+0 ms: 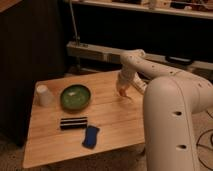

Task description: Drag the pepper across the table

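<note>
The light wooden table [110, 120] fills the middle of the camera view. My white arm reaches over its right side, and my gripper [122, 91] points down at the tabletop near the right edge. A small orange pepper [122, 93] shows at the gripper's tip, above the wood; most of it is hidden by the gripper.
A green bowl [75, 96] sits left of centre. A white cup [44, 94] stands upside down at the far left. A black oblong object [73, 123] and a blue sponge-like thing [90, 136] lie near the front. Dark shelving and a metal rail stand behind the table.
</note>
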Robot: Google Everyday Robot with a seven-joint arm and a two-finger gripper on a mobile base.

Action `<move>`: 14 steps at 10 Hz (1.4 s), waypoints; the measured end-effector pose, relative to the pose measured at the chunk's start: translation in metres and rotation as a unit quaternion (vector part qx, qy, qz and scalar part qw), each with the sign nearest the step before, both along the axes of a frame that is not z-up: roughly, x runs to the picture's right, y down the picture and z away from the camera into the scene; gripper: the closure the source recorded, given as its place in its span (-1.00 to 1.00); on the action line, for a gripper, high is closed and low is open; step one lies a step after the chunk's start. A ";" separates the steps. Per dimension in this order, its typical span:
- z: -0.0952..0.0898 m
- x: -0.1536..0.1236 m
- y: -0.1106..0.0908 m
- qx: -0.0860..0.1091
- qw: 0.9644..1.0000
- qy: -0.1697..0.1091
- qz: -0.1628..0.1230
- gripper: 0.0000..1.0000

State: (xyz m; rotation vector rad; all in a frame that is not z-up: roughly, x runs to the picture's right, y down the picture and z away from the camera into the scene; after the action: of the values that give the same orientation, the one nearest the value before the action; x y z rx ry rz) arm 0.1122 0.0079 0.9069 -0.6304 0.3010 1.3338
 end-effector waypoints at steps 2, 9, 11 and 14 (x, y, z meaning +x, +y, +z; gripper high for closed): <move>0.005 -0.001 0.032 -0.009 1.000 -0.007 0.000 0.42; -0.013 0.012 0.106 -0.019 1.000 -0.021 0.003 0.42; -0.027 0.010 0.108 -0.017 0.999 -0.029 0.003 0.42; -0.046 0.012 0.132 -0.021 0.999 -0.031 0.008 0.42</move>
State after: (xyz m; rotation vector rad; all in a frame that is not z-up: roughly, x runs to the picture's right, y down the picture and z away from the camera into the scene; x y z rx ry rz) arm 0.1242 0.1398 0.8613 -0.7094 0.2756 1.3240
